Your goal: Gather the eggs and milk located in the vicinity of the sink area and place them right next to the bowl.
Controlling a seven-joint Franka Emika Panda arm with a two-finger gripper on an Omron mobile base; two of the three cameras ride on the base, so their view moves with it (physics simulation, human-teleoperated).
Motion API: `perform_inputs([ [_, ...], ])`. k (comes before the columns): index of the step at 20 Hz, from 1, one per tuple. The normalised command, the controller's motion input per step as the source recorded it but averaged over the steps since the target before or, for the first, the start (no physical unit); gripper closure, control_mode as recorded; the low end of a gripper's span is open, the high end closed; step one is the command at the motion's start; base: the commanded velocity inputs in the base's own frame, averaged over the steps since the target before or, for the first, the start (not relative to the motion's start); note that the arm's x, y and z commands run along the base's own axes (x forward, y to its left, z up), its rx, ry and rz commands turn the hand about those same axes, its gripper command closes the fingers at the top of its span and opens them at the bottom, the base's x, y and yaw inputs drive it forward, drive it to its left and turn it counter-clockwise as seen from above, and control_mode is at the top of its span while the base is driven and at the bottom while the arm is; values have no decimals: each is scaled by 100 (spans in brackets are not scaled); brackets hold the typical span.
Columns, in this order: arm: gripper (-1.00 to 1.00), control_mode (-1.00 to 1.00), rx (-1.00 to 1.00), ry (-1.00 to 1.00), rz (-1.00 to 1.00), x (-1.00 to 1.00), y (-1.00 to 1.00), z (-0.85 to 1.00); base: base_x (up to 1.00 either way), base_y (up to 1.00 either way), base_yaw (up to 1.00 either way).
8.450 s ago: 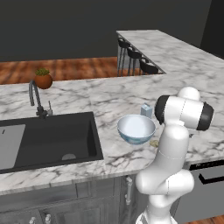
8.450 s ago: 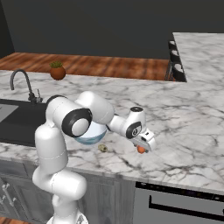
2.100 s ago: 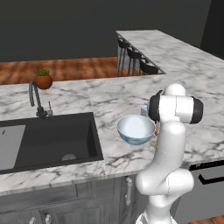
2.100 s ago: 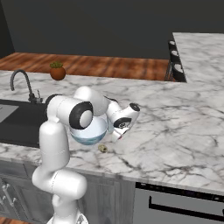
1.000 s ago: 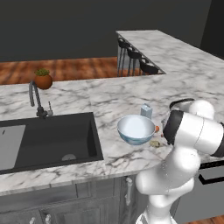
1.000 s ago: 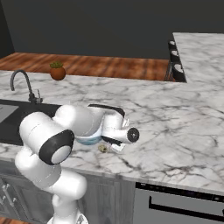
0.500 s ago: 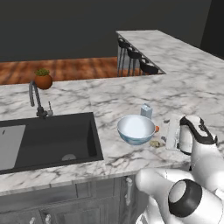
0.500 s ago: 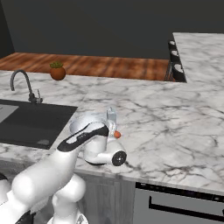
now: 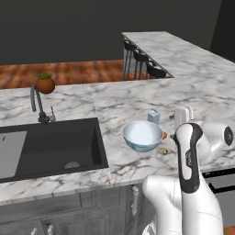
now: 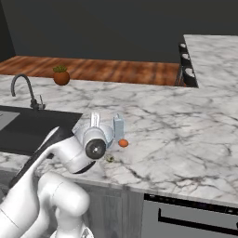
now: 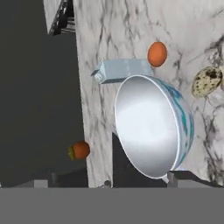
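Observation:
The pale blue bowl (image 9: 143,136) (image 11: 151,127) stands on the marble counter right of the black sink (image 9: 50,147). The milk (image 9: 153,116) (image 10: 119,126) (image 11: 124,70) stands upright just behind the bowl. An orange-brown egg (image 9: 165,135) (image 10: 122,143) (image 11: 157,53) lies at the bowl's right side. A speckled tan egg (image 9: 161,150) (image 10: 110,158) (image 11: 206,81) lies in front of it. My gripper (image 9: 183,111) (image 10: 95,119) (image 11: 140,181) is open and empty, raised near the counter's front and facing the bowl. In the right base view my arm hides the bowl.
A dark curved faucet (image 9: 39,103) (image 10: 29,93) stands behind the sink. A terracotta plant pot (image 9: 45,84) (image 10: 61,76) sits at the counter's back edge. Black bar stools (image 9: 142,59) line the far counter wing. Bare marble (image 10: 186,139) stretches right of the bowl.
My arm has swung to the bowl and folded low at the counter's front. The jaws stay open. The orange-brown egg it carried earlier now lies beside the bowl.

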Motion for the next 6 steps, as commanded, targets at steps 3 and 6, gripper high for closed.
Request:
perform_inputs([
  [3,-100,-100,-39,28,-13,-70,19,64,0,0,0],
  [6,-100,-100,-52,32,-15,-68,31,46,0,0,0],
])
